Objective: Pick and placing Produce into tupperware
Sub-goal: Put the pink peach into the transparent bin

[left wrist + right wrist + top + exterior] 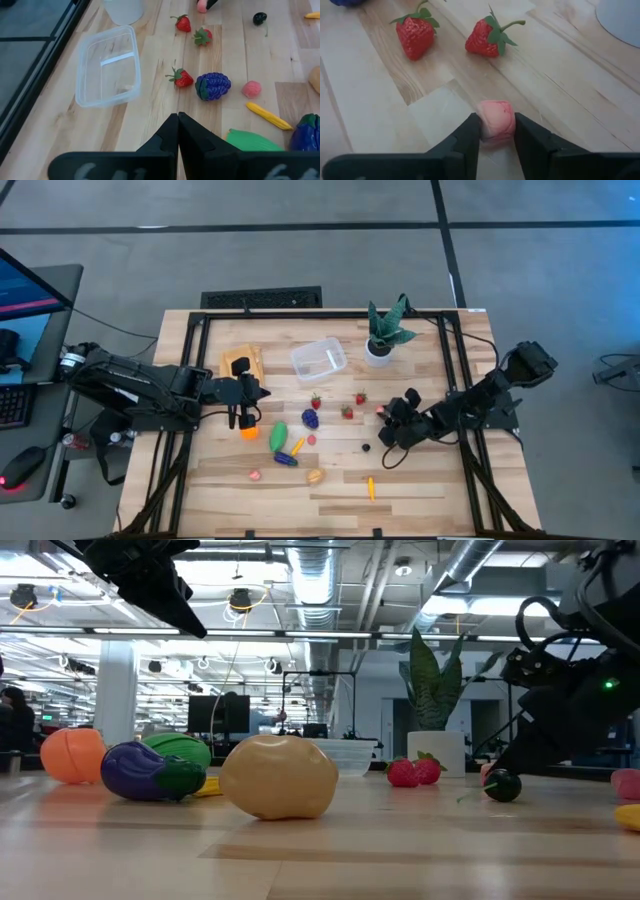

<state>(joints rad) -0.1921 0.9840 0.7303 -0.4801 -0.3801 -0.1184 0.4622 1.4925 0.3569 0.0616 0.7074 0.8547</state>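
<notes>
The toy produce lies scattered on the wooden table: strawberries (316, 401), purple grapes (311, 419), a green piece (278, 436), an eggplant (286, 460), an orange ball (249, 431) and a tan piece (315, 476). The clear tupperware (318, 358) stands empty toward the far edge, also seen in the left wrist view (107, 67). My right gripper (496, 131) is low over the table, right of the strawberries, shut on a small pink piece (496, 119). My left gripper (177, 122) is shut and hovers left of the grapes, above the orange ball's far side. My right gripper pinches the small pink piece (495, 112) between its two fingers, one finger (470, 132) on each side. The fingers come slanting down from the table's right. Whether the piece is lifted clear of the wood, I cannot tell.
A spiky plant in a white pot (385, 330) stands right of the tupperware. A tan-yellow folded cloth (243, 362) lies near the left arm. A small dark ball (366, 447) and a yellow-orange stick (371, 488) lie nearer the front edge.
</notes>
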